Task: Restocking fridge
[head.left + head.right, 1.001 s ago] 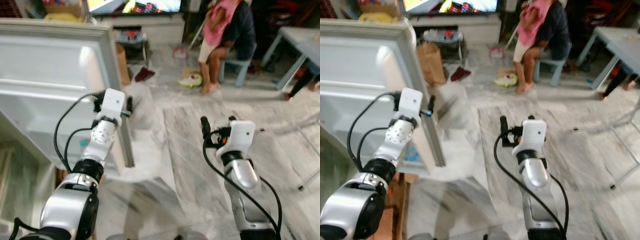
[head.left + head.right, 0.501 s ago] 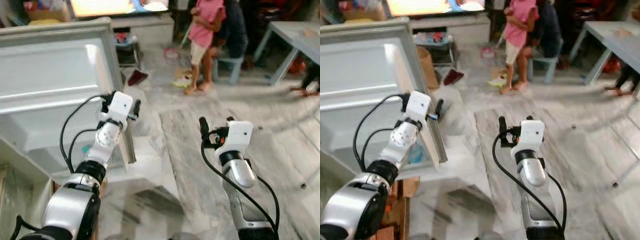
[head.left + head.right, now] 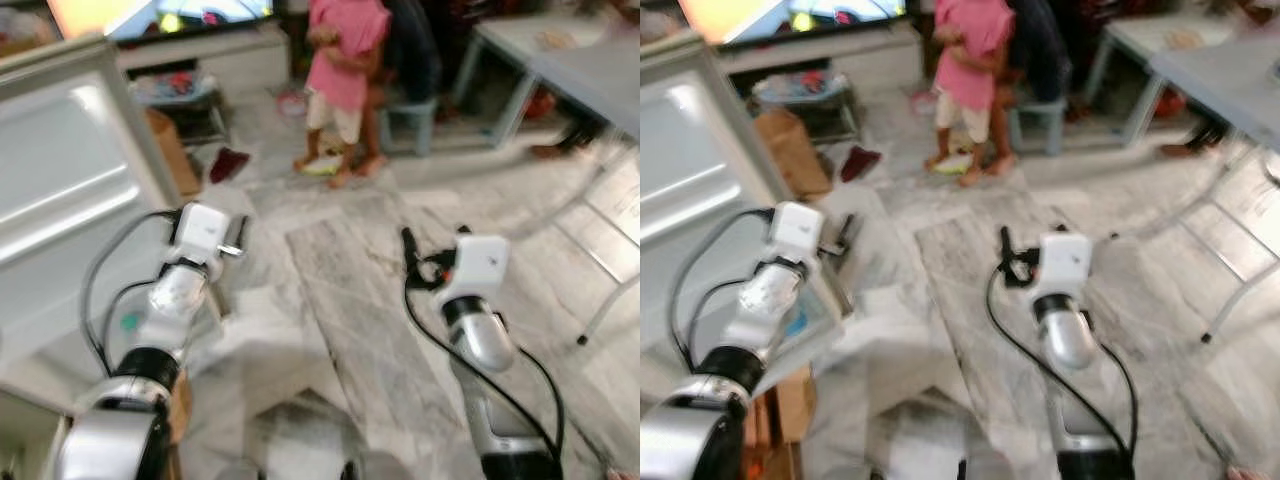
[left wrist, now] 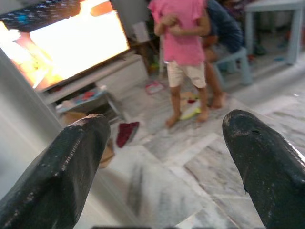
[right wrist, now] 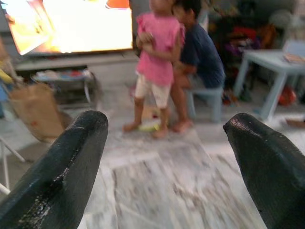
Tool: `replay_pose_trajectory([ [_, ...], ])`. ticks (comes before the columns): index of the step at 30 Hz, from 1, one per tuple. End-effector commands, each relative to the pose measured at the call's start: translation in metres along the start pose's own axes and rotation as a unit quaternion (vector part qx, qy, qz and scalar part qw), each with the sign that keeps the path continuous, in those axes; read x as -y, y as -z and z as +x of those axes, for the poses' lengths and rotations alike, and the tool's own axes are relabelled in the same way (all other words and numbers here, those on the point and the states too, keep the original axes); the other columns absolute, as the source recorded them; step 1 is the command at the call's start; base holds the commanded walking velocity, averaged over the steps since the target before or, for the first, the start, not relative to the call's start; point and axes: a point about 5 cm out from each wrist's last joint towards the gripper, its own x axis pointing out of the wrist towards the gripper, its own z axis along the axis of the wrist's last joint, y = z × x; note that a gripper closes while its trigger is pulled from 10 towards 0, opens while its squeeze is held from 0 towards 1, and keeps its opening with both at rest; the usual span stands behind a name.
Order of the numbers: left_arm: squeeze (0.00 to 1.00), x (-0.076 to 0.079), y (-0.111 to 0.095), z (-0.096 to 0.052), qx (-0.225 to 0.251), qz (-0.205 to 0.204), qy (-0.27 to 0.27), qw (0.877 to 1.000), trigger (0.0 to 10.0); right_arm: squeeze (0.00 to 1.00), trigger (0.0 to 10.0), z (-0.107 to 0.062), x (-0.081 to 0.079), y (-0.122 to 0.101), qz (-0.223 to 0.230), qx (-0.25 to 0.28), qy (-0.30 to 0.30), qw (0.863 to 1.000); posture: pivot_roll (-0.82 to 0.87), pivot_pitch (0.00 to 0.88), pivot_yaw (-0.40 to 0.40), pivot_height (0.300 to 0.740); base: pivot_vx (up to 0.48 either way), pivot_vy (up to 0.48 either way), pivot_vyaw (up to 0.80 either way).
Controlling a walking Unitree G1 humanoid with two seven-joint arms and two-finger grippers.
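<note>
The open white fridge door [image 3: 60,180] stands at my left, its inner shelves facing me. My left gripper [image 3: 232,238] is raised close to the door's outer edge, and whether it touches the edge cannot be told through the blur. In the left wrist view this gripper [image 4: 162,157] is open with only floor between its black fingers [image 4: 62,176]. My right gripper [image 3: 433,242] is held up over the marble floor, well clear of the door. The right wrist view shows it [image 5: 167,157] open and holding nothing.
A person in a pink shirt [image 3: 340,70] stands ahead, beside a person in dark blue [image 5: 202,52] seated on a pale blue stool [image 3: 412,115]. A bright TV [image 3: 170,15], a brown paper bag [image 3: 170,150] and a grey table [image 3: 560,70] ring the marble floor [image 3: 340,300].
The whole picture has swung and blurred, so the camera moved; the fridge door now sits further left. The person in pink is still standing. Both arms hold much the same pose.
</note>
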Motion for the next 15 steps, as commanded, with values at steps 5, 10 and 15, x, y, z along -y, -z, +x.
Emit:
replay_pose_trajectory([
  [5,0.0,-0.022,0.007,-0.013,-0.014,-0.009,-0.048,0.999,10.0,0.0,10.0,0.006,-0.012,-0.006,0.002,0.014,-0.018,1.0,-0.01,0.023,-0.038,0.74,0.197,-0.41,0.77],
  [10,0.0,-0.025,0.002,-0.021,-0.014,-0.002,-0.056,0.998,10.0,0.0,10.0,0.009,-0.009,-0.01,-0.002,0.02,-0.015,1.0,0.0,0.048,-0.03,0.74,0.247,-0.408,0.66],
  [15,0.0,-0.027,-0.008,-0.026,-0.005,0.019,-0.052,0.998,10.0,0.0,10.0,0.011,-0.008,-0.015,-0.003,0.023,0.0,1.0,0.02,0.082,-0.014,0.74,0.247,-0.409,0.0],
])
